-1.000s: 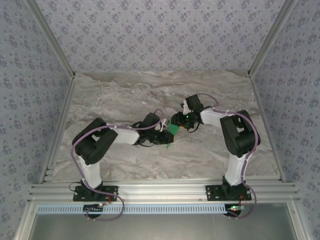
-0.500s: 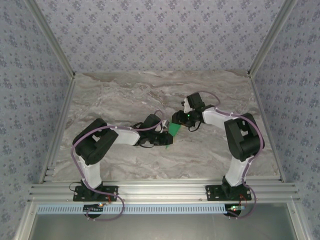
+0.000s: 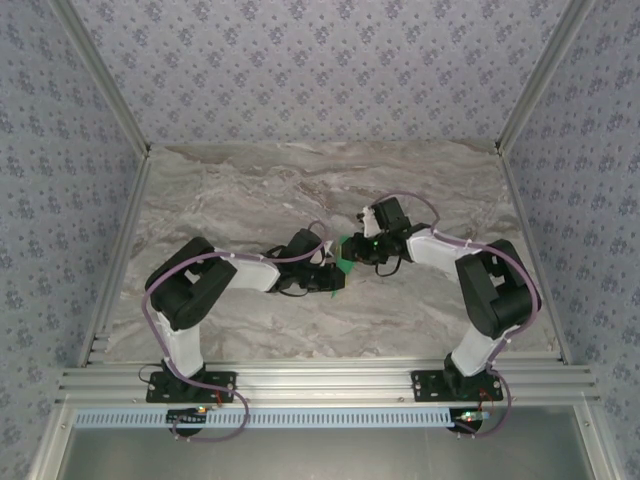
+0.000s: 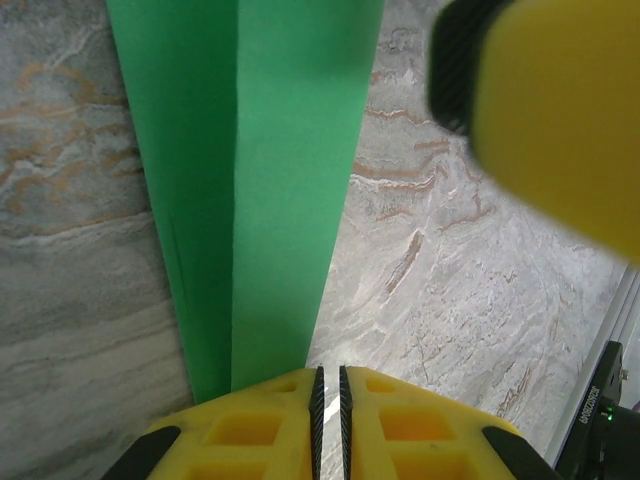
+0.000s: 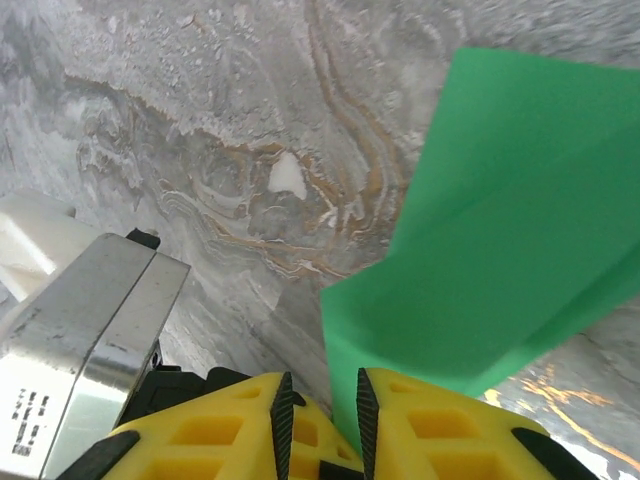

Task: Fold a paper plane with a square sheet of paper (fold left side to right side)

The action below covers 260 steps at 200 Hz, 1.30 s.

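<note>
Both the left hand (image 4: 328, 420) and right hand (image 5: 320, 425) are nearly closed at the green paper (image 4: 270, 180).

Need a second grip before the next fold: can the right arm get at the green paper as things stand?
Probably yes. The right gripper is already at the green paper, an edge sitting between its fingers. The left gripper is at the other end, clear of it.

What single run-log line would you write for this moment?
task: fold paper plane | left gripper: nearly shut at green paper | right gripper: closing on paper edge | paper: folded, lying on table
</note>
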### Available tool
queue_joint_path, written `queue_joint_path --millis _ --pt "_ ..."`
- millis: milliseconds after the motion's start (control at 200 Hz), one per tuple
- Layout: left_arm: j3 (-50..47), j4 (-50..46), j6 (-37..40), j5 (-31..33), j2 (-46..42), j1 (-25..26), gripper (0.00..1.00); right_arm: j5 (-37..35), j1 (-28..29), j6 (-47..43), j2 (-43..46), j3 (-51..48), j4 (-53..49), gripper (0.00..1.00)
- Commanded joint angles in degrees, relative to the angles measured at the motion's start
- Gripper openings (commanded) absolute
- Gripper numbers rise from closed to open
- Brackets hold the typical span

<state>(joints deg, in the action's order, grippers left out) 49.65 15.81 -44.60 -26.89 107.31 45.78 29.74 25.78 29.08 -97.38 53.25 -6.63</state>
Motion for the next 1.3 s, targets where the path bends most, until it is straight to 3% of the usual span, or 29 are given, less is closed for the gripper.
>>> queue_joint_path --millis 0,560,1294 --pt "-1.57 -4.15 0.29 2.2 1.46 0.58 0.14 1.5 0.42 0.63 -2.14 -0.91 2.56 0.27" --pt "-1.84 -4.56 0.29 2.02 1.02 0.59 0.13 -0.36 -1.27 -3.03 -8.32 0.0 4.96 0.25" --pt "-3.3 -4.4 0.14 3.25 1.68 0.4 0.11 -2.15 -6.35 -8.02 -12.53 5.75 -0.62 0.26"
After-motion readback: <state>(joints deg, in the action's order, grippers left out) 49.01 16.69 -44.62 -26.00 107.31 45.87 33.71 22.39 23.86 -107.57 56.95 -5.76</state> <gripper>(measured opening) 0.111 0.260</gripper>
